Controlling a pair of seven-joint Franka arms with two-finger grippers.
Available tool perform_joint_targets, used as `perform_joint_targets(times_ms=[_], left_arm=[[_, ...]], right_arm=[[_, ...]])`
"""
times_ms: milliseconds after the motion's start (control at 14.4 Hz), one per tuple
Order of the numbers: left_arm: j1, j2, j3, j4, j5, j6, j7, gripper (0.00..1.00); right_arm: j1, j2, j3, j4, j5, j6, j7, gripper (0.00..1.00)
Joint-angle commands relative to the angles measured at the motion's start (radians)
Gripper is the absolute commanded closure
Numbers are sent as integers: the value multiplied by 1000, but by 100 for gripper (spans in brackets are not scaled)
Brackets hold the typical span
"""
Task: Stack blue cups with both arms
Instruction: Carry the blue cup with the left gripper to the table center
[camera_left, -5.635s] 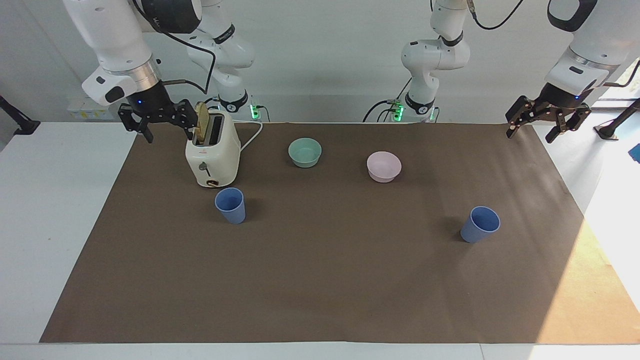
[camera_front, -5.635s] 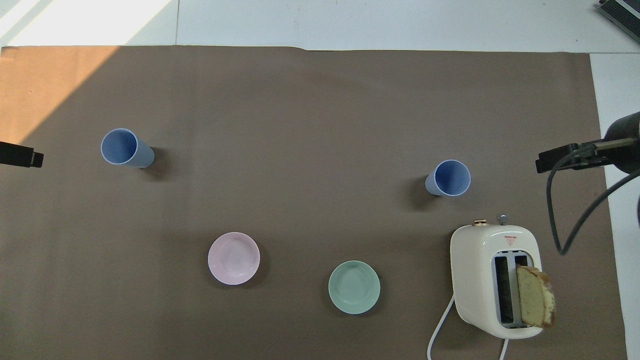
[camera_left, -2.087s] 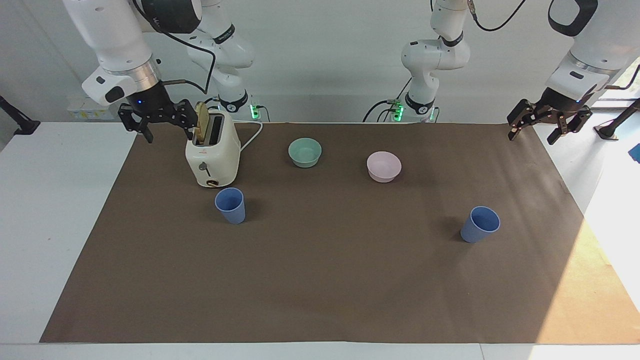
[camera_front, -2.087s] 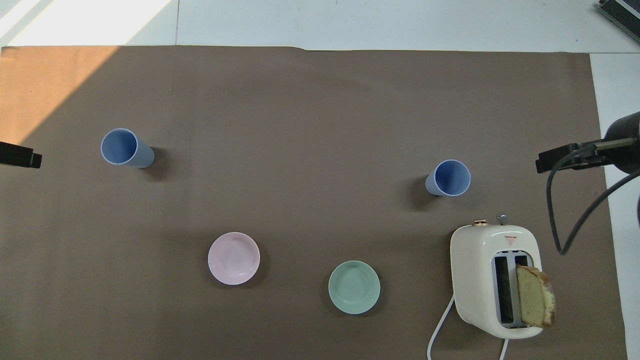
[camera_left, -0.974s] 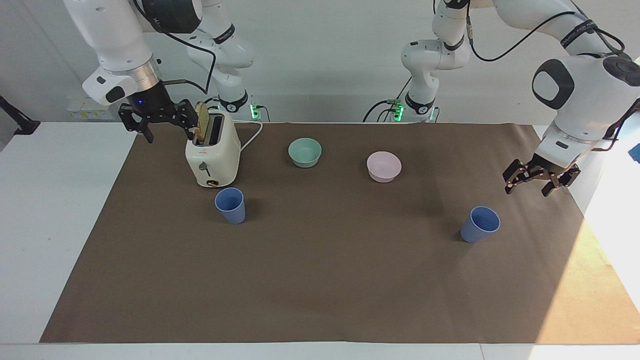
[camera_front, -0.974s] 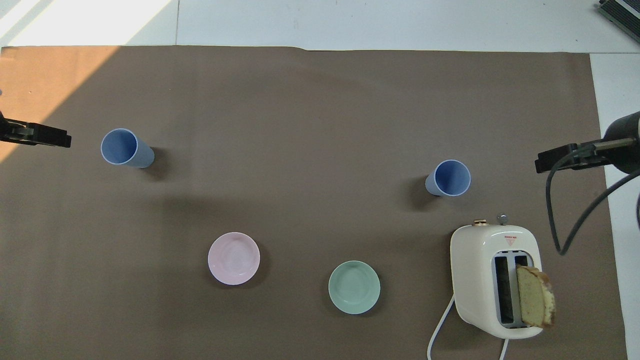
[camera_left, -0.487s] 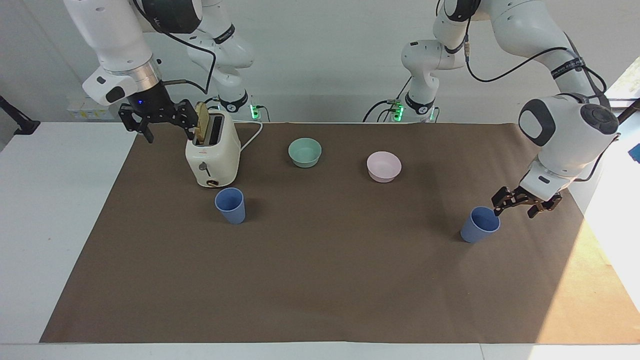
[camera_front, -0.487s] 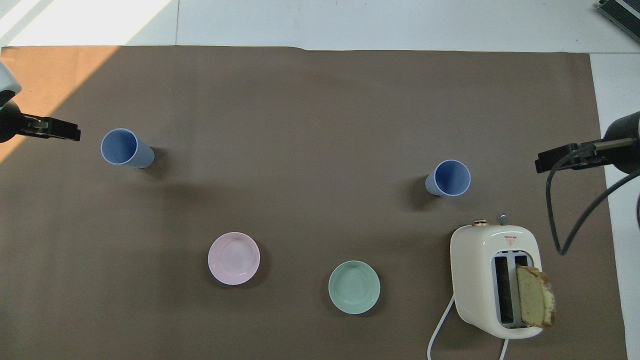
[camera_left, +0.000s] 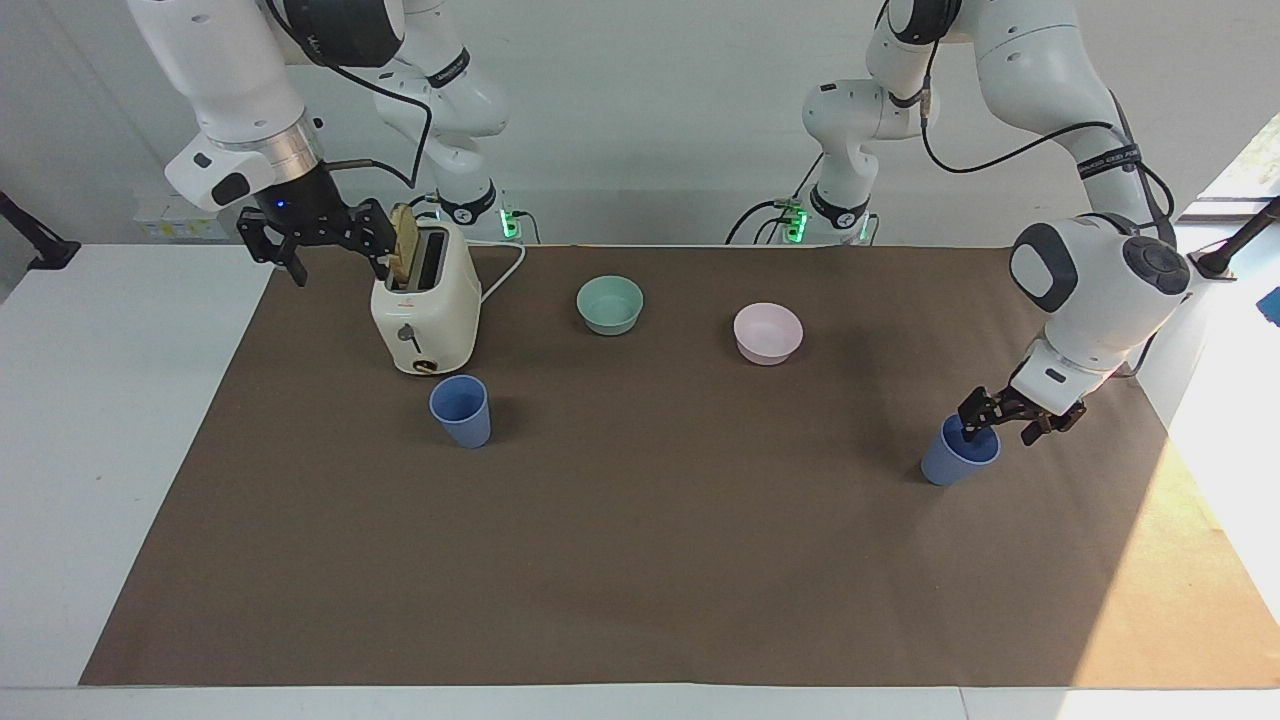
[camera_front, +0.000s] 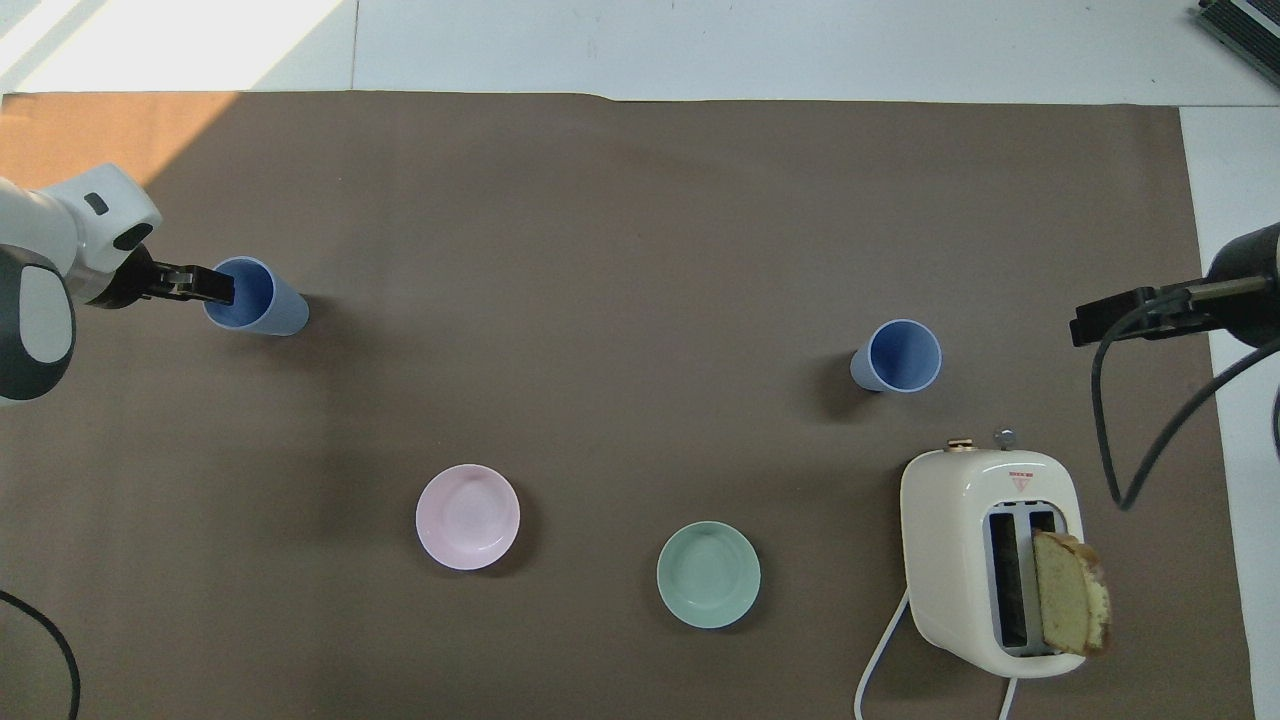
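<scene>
Low over the brown mat, at the left arm's end of the table: left gripper, spread wide, not clenched. Straddles the rim of one blue cup, one finger over the cup's mouth, the other outside the wall on the side toward the table's edge. Cannot tell whether either finger touches the rim. Stands upright on the mat, that cup, farther from the robots than the pink bowl.

Toward the right arm's end: second blue cup, upright too, just beside the toaster and farther from the robots than it. Well apart, the two cups.

Up in the air beside the toaster's top: right gripper, fingers parted and holding nothing, idle. Pokes out of one toaster slot: a bread slice. Between toaster and pink bowl: teal bowl.
</scene>
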Motion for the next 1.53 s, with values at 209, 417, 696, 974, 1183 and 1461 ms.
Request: perform_joint_targets(times_ms=[209, 417, 696, 974, 1183, 1461], left_arm=[[-27, -31, 5, -22, -14, 11, -8, 100], [-37, -69, -8, -14, -12, -41, -45, 100], [-161, -86, -5, -16, 0, -52, -231, 100], [-307, -95, -7, -22, 0, -52, -454, 100], [-416, -104, -8, -31, 0, -51, -621, 100], [-495, -130, -7, -51, 0, -135, -749, 100]], right_arm=[[-14, -20, 6, -26, 21, 17, 11, 0], [-14, -20, 6, -26, 19, 17, 10, 0], [-12, -20, 6, -26, 19, 17, 10, 0], [-12, -20, 6, -26, 19, 17, 10, 0], [-14, -20, 6, -26, 19, 17, 10, 0], [-14, -20, 6, -26, 21, 15, 11, 0]])
